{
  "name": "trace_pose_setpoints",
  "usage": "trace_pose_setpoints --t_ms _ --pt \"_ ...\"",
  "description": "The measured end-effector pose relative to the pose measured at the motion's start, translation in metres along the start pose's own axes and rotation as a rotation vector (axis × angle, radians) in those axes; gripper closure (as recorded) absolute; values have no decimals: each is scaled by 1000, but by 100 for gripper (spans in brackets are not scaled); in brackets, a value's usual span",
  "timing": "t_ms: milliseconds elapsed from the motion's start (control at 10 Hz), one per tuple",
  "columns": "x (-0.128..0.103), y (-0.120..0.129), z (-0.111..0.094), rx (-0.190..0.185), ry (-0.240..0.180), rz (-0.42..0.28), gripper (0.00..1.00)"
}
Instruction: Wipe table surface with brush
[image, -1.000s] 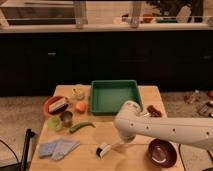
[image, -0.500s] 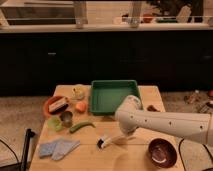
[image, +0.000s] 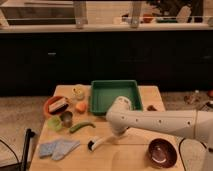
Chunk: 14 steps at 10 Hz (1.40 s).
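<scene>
Cloth (image: 58, 148), pale blue, lay crumpled at the near left of the tabletop (image: 125, 159), with a dark brown bowl (image: 161, 151) at the near right. Between them the brush (image: 97, 143) rested on the wood, dark head to the left, white handle running up to the right into the tool (image: 117, 133), which sat low over the tabletop's middle; whether it gripped the handle could not be told. Behind lay a green chilli pepper (image: 81, 126), then a metal cup (image: 66, 118), an orange plate (image: 55, 104), and farthest the green tray (image: 114, 96).
</scene>
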Motion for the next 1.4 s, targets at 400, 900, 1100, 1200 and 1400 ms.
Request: trace_pose_setpoints --t_ms 400,900,1100,1200,1400 --pt "-28 24 -13 24 -52 -93 100" --pt "-12 43 -14 12 -46 -87 100" --pt "4 46 -11 -1 -34 -60 100" --pt "12 47 -10 -6 -27 -42 100" --pt "27 44 -8 -8 -19 -11 100"
